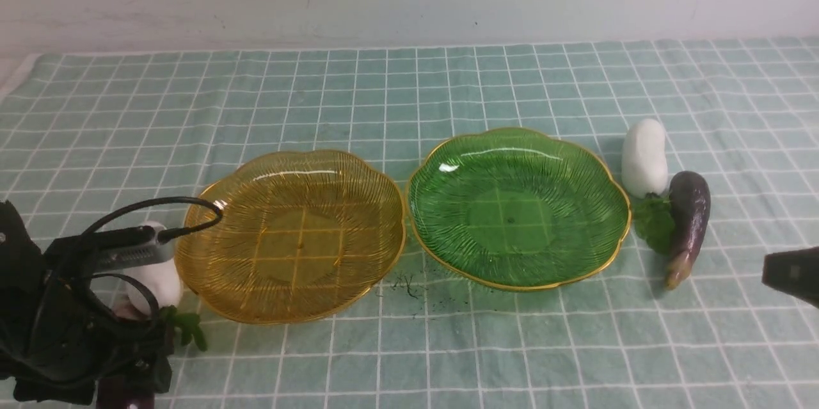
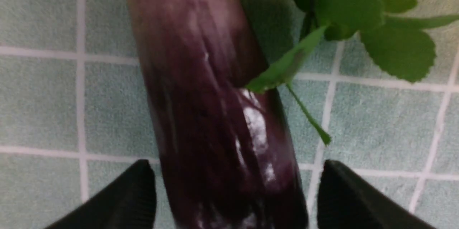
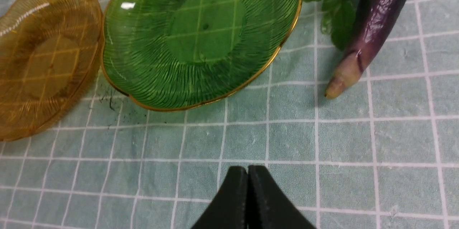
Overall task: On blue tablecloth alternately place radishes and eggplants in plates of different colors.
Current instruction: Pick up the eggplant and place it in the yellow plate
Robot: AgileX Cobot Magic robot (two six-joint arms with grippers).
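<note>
Blue tablecloth (image 1: 409,89) — radish leaves (image 2: 358,6) over eggplant (image 2: 215,114)

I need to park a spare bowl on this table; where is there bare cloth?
Bare cloth runs wide behind the amber plate and green plate, and along the near strip in front of both. Crowded: right of the green plate, by the radish and eggplant; left of the amber plate, around the left claw.

left plate (image 1: 291,236) beside right plate (image 1: 518,207) | right radish (image 1: 644,156), right eggplant (image 1: 690,217) right of both | left radish (image 1: 159,280) left of both, left eggplant (image 2: 215,114) before it
</note>
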